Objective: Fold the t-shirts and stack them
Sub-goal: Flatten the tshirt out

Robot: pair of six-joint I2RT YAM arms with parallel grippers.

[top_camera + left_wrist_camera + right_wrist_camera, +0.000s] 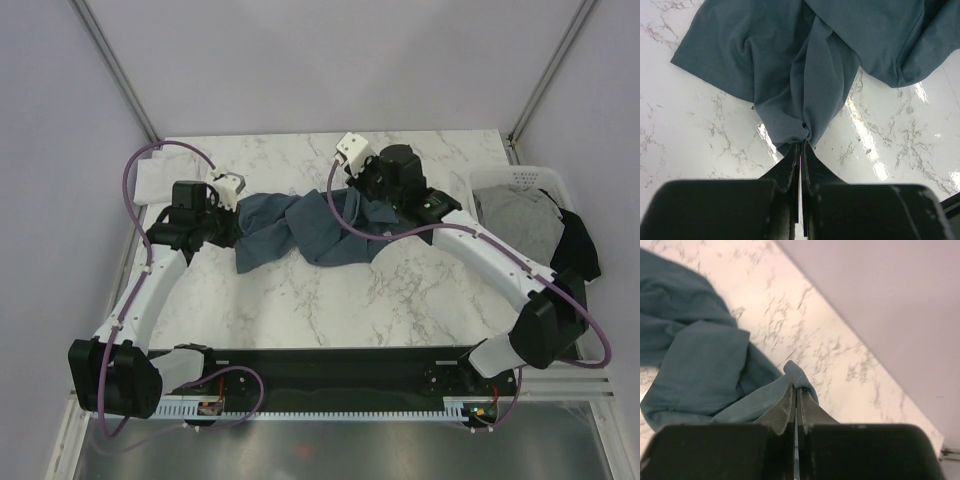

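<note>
A dark slate-blue t-shirt point(300, 228) lies crumpled across the middle of the marble table. My left gripper point(232, 225) is shut on its left end, where the bunched cloth point(800, 100) runs into the closed fingertips point(790, 157). My right gripper point(372, 205) is shut on a hemmed edge at the shirt's right end point(797, 372), lifted well off the table. A white t-shirt point(160, 178) lies at the far left edge. A light grey t-shirt point(520, 220) fills the basket, and a black t-shirt point(580, 250) hangs over its right rim.
A white plastic basket point(525, 177) stands at the table's right edge. Purple cables point(345, 215) loop over both arms, one crossing the blue shirt. Walls rise behind the table, with a metal frame post point(120, 70) at each back corner.
</note>
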